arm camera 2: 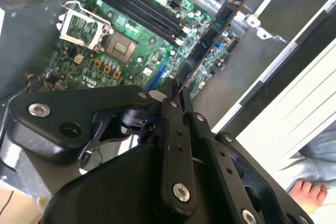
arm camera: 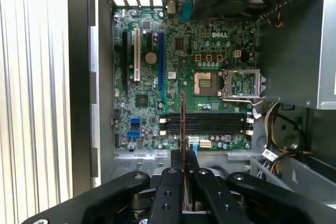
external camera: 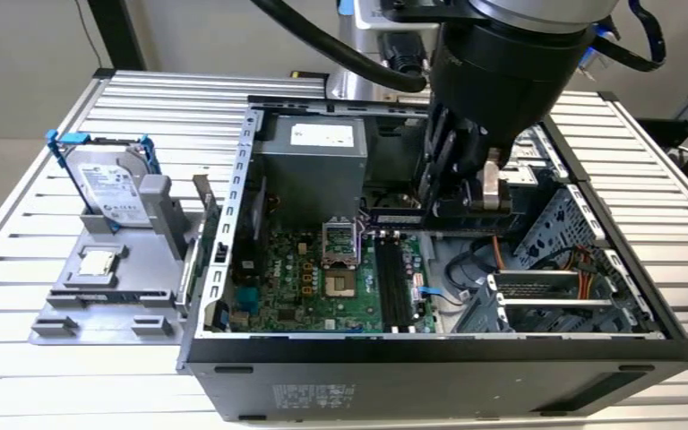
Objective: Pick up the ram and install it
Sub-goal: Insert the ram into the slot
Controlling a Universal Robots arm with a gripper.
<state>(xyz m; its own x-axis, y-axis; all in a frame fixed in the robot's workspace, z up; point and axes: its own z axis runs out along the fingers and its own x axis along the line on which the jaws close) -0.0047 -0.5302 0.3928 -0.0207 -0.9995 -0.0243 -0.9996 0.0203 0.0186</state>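
Ram (arm camera 2: pixel 212 40) clenched in my hand (arm camera 2: pixel 176 95), poking out above the motherboard (arm camera: pixel 210 51) — exterior view gives me the hard drive (external camera: pixel 111 184) outside the case (external camera: pixel 440 367).

The motherboard (arm camera: pixel 184 51) is showing deep green speckled with silver and gold parts, its memory slots (arm camera: pixel 207 123) running black, with one white slot (arm camera: pixel 136 53) and one blue slot (arm camera: pixel 160 61). The ram (arm camera 2: pixel 210 40) is showing dark blue-black with an orange edge, while the gripper (arm camera 2: pixel 176 90) is showing matte black with silver screws. The hard drive (external camera: pixel 115 188) is gleaming silver between blue rails (external camera: pixel 69 139), and the worktop (external camera: pixel 33 376) is lying in pale striped ribs.
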